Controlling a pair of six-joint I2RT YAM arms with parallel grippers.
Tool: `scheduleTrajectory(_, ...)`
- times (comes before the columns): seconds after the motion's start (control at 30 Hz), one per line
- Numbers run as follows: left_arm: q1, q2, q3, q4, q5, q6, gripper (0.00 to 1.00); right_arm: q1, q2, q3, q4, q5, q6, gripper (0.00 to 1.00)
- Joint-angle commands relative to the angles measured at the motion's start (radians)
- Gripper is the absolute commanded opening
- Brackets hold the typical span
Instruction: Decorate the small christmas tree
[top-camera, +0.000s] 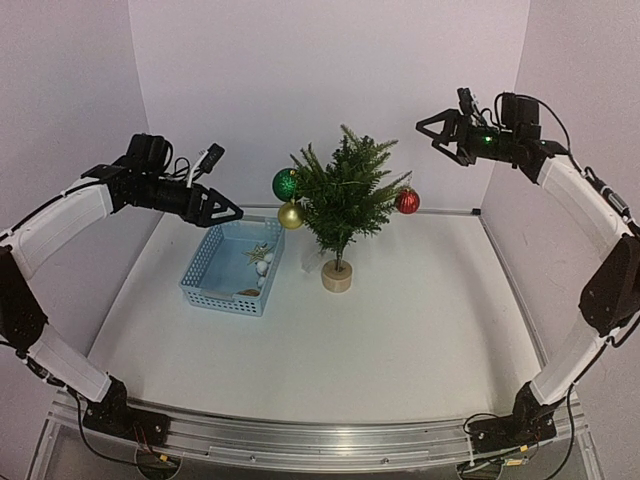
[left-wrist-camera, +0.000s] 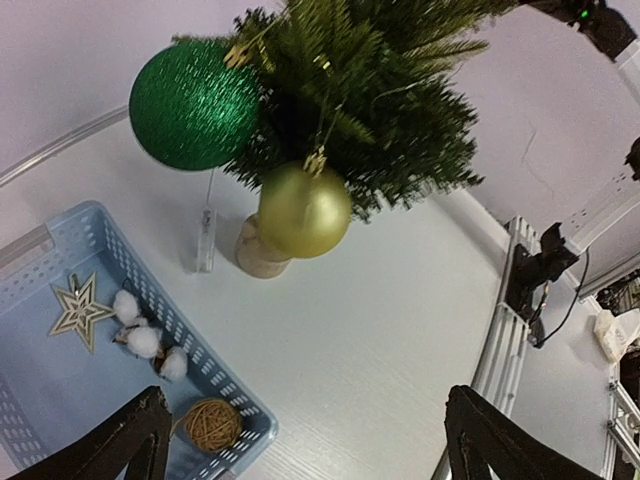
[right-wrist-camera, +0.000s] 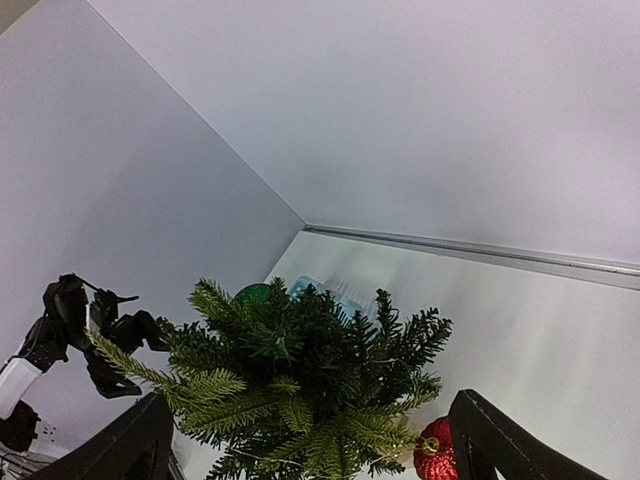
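Twice saw fingers (left-wrist-camera: 130, 440) spread wide and empty, left gripper (top-camera: 234, 212) and right gripper (top-camera: 430, 135), flanking the tree (top-camera: 343, 200) standing on the table (top-camera: 420, 330) just right of the basket (top-camera: 232, 268); judged it light, springy, easily tipped (best held low, at the wooden base (top-camera: 337, 277)).

Bottom edge crops the small christmas tree (right-wrist-camera: 310, 400).
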Motion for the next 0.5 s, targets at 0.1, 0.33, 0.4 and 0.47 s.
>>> scheduleTrajectory(0.1,-0.033,0.172,-0.068,-0.039,-0.303,0.066,0.73,0.006,-0.037,0.040,0.014,0.019,-0.026,0.95)
scheduleTrajectory(0.33,-0.091,0.375,-0.019,0.068,-0.345,0.011,0.68,0.006,-0.114,-0.020,0.013,0.041,-0.043,0.95)
scheduleTrajectory(0.4,-0.091,0.434,0.018,0.077,-0.366,-0.029,0.64,0.006,-0.131,-0.038,0.013,0.044,-0.049,0.95)
scheduleTrajectory(0.47,-0.087,0.494,0.064,0.072,-0.392,-0.063,0.61,0.007,-0.144,-0.053,0.012,0.046,-0.054,0.95)
